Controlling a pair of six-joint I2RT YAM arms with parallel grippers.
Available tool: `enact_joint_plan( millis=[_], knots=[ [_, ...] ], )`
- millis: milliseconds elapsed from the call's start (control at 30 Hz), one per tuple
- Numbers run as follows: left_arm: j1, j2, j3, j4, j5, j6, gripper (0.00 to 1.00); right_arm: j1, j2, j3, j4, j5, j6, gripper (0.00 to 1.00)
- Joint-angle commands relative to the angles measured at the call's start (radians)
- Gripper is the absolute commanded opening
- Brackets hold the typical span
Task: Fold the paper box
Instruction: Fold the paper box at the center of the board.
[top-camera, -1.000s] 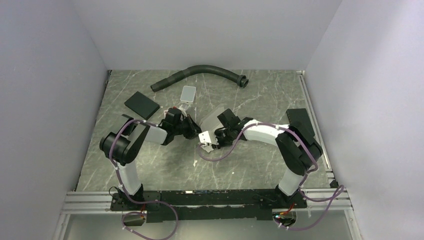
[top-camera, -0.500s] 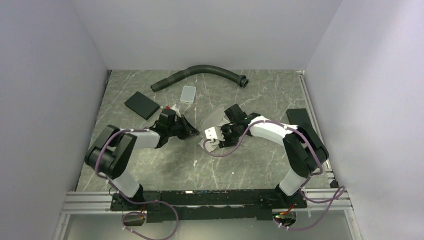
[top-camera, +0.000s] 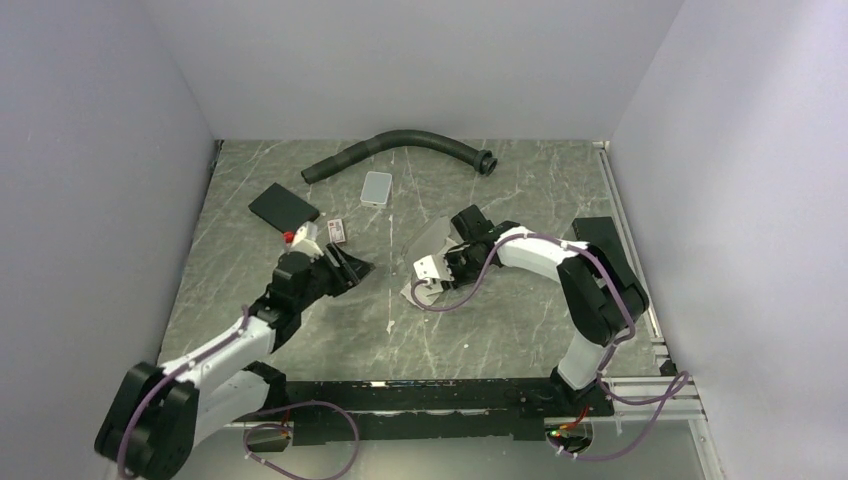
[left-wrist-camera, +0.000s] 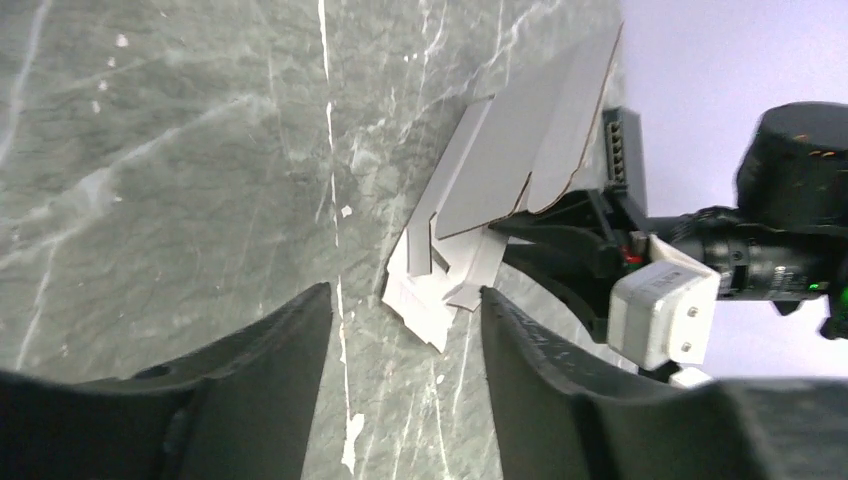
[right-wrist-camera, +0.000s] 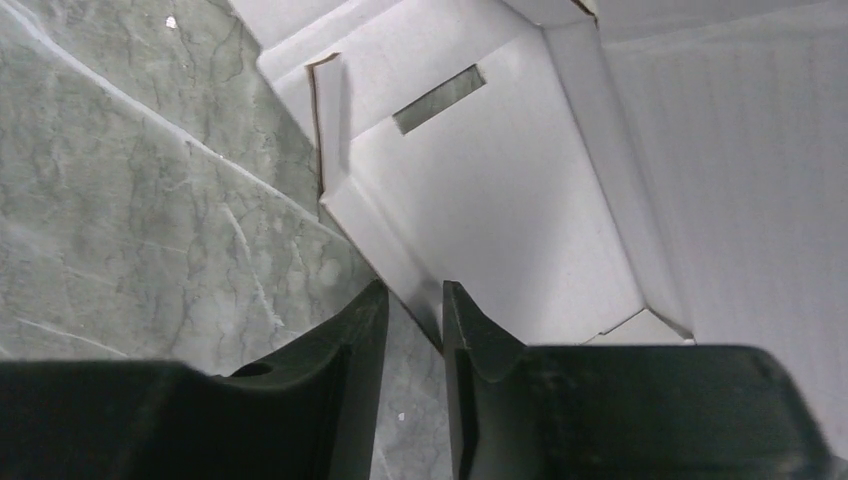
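The paper box (top-camera: 434, 238) is a white creased sheet at mid-table, one panel raised, its tabbed flaps low towards the front. In the right wrist view the paper box (right-wrist-camera: 500, 180) fills the upper right, showing a slot. My right gripper (right-wrist-camera: 415, 290) has its jaws a narrow gap apart astride the box's lower edge, which rests against the right finger, with table showing beside it. From above, the right gripper (top-camera: 424, 286) sits at the box's near edge, towards the right. My left gripper (top-camera: 357, 268) is open and empty, well left of the box. The left gripper (left-wrist-camera: 405, 295) faces the box (left-wrist-camera: 520, 160).
A black hose (top-camera: 400, 143) curves along the back. A light grey tile (top-camera: 377, 187) and a black pad (top-camera: 284, 210) lie at the back left, a small card (top-camera: 336, 232) beside my left wrist. A black flat piece (top-camera: 597, 238) lies by the right arm.
My left arm has drawn back to the near left, away from the box, and its gripper has opened. My right gripper stays at the box's flap, shifted slightly.
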Motion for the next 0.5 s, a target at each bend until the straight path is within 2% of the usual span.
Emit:
enact_joint_plan(
  millis=[0, 67, 200, 300, 467],
  knots=[
    [0.033, -0.112, -0.062, 0.059, -0.007, -0.051, 0.66, -0.003, 0.020, 0.051, -0.025, -0.019, -0.039, 0.27],
    [0.035, -0.119, -0.051, 0.065, 0.065, -0.040, 0.67, -0.001, 0.025, 0.060, -0.035, -0.026, -0.040, 0.22],
    [0.034, -0.049, -0.019, 0.119, 0.206, -0.044, 0.47, 0.009, 0.016, 0.059, -0.050, -0.054, -0.040, 0.12],
    [0.024, 0.050, -0.028, 0.233, 0.275, -0.103, 0.39, 0.026, 0.020, 0.074, -0.065, -0.074, 0.005, 0.04],
    [-0.073, 0.159, 0.002, 0.286, 0.189, -0.122, 0.35, 0.064, 0.047, 0.104, -0.083, -0.098, 0.094, 0.00]
  ],
)
